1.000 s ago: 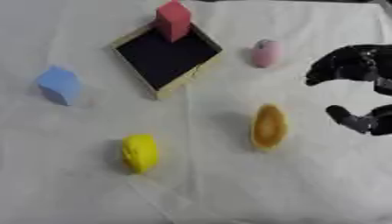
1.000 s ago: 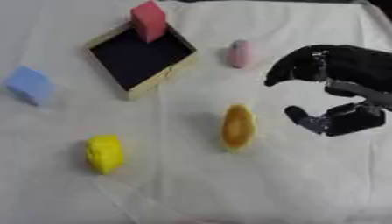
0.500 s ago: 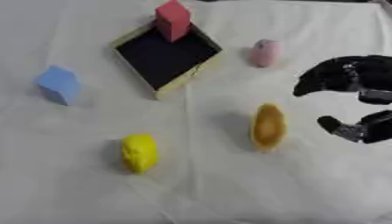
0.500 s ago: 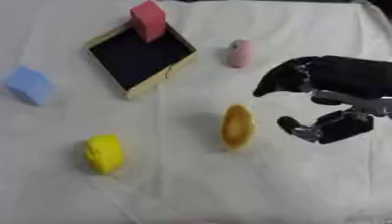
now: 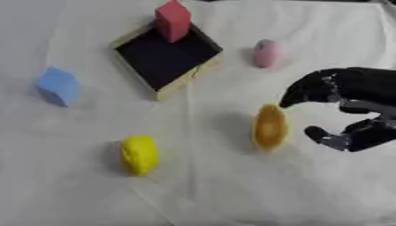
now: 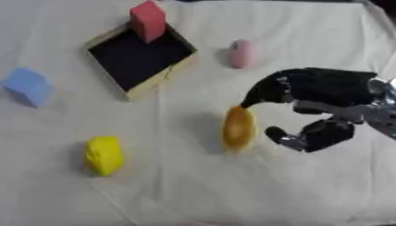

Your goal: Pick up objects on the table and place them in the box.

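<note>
The right hand [image 6: 329, 106] has its fingers [image 6: 263, 95] curved forward and its thumb [image 6: 282, 137] held apart below them, a wide gap between, clamped on nothing; the fingertips sit just beside the right flank of the orange oval thing [image 6: 238, 127], not yet touching it as far as can be told. That orange piece lies on the white cloth [image 5: 232, 190] near the middle of the table, its long axis running toward and away from the robot, one narrow end pointing to the far side. It looks smooth, rounded and probably light and stiff, so it may slip or roll sideways; the best hold is likely across its narrow waist, fingers on the far flank and thumb on the near one. Farther out, a pink rounded thing [image 5: 267, 53] lies beyond the hand, the box [image 5: 185, 75] with a dark floor sits up-left with a red block [image 5: 173, 20] at its far corner, a yellow lump [image 5: 139, 154] lies nearer, and a blue block [image 5: 58, 84] far left. The left hand is not in view.
</note>
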Available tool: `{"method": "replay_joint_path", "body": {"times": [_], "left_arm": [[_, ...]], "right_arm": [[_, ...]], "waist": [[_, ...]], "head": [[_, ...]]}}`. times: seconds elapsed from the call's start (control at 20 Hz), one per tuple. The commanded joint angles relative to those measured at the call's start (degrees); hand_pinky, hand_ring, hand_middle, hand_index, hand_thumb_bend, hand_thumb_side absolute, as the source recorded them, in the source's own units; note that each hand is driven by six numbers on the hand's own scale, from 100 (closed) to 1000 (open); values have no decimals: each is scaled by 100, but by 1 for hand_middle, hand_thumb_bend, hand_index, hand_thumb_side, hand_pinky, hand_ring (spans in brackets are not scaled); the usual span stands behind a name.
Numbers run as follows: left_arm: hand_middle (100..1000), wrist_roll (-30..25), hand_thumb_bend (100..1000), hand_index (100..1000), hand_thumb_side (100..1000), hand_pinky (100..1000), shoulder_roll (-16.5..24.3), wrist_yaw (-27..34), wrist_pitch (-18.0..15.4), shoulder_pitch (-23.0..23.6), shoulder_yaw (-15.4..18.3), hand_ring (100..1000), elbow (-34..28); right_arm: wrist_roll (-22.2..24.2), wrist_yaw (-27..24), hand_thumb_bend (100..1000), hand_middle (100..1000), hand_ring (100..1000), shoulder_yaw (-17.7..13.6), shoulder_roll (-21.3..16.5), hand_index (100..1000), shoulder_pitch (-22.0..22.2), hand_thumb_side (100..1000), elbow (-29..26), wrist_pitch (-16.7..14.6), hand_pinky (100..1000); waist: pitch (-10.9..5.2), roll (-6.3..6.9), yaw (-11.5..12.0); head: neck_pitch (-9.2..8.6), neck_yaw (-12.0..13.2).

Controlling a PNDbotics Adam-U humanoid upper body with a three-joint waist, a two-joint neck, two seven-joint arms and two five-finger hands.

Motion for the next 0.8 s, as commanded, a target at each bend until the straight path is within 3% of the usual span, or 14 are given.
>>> {"method": "replay_joint_path", "body": {"times": [0.05,0.1,0.4,0.8], "left_arm": [[597,-35,100,747,603,674,151,26,3,-59,9,640,-83],[597,-39,100,747,603,674,148,30,5,-62,7,640,-83],[598,-61,100,747,604,674,126,48,18,-67,-2,644,-83],[598,-90,100,747,604,675,109,69,35,-72,-11,647,-83]], "right_arm": [[105,83,100,811,883,27,-29,898,-102,183,-80,134,897],[132,111,112,817,887,41,-8,907,-116,183,-80,164,899],[274,461,379,838,902,100,120,915,-176,121,-80,206,909],[288,748,419,834,896,211,279,911,-277,115,-80,327,905]], "waist": [[9,3,12],[16,4,14],[48,8,28],[67,7,40]], "head": [[-23,-4],[-26,-3],[-44,7],[-77,16]]}}
